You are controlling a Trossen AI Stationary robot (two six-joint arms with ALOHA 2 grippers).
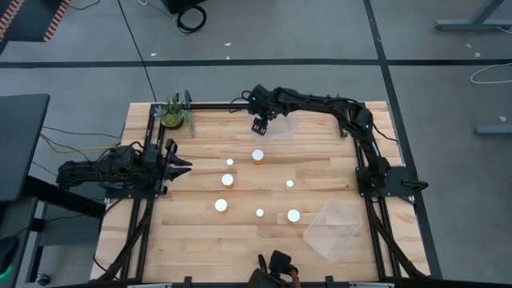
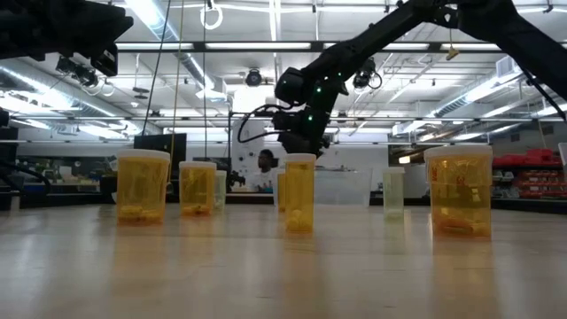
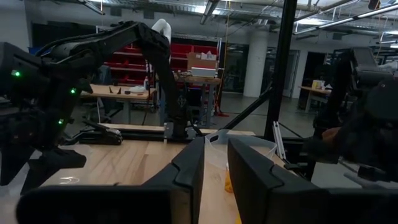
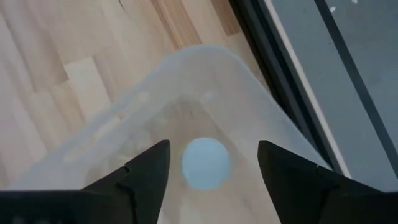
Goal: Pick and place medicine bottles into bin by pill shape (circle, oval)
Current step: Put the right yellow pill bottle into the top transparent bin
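Clear bin [image 4: 249, 93] holds one white-capped bottle [image 4: 206, 163]; right tool [image 4: 211, 165] open above.

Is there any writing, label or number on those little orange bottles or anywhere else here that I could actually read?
None can be read in any view.
Medicine bottles: no legible label; any print is too blurred to make out.
Clear bin holding one white-capped bottle: no markings show.
Red shelves in the room behind: too small to read.

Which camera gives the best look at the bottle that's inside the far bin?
The right wrist view: it looks straight down between the open right jaws onto the bottle's white cap inside the clear bin. The high view shows only the bin under the right gripper. The other views don't show that bottle clearly.
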